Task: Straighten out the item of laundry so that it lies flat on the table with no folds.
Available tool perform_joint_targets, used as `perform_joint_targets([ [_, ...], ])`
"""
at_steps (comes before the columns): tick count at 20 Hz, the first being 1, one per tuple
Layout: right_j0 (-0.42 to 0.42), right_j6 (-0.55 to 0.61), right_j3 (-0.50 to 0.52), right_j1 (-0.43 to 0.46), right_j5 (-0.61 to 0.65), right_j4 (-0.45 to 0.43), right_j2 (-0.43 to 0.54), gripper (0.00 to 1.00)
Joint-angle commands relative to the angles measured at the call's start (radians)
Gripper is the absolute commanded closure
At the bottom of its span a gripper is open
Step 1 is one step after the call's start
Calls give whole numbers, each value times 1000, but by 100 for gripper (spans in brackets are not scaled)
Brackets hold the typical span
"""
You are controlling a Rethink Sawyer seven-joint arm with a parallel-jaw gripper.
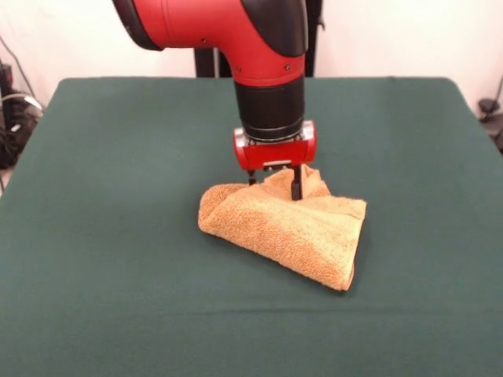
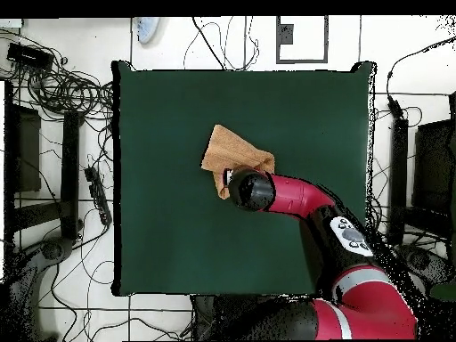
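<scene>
One fluffy terry towel [image 1: 287,228] lies bunched on the green cloth desk [image 1: 118,259]; pincer [image 1: 273,185] is open at its raised fold, hidden overhead

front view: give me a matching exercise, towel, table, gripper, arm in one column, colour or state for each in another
Things:
1. towel
2. table
3. gripper
4. arm

Descriptions:
A. dark green, flat
B. red and black, coming down from above
C. orange-tan, folded over in a lump
D. down at the towel's far edge

Pairs: 1-C, 2-A, 3-D, 4-B
</scene>
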Motion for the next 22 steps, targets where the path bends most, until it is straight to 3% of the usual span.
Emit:
perform_joint_targets([
  [1,7,25,-65,110,-60,-52,120,0],
  [7,8,40,-57,107,-96,-66,116,0],
  [8,8,46,-55,106,-98,-69,114,100],
  [18,26,88,-34,84,-112,-68,85,100],
  [22,33,129,41,28,-139,-69,60,100],
])
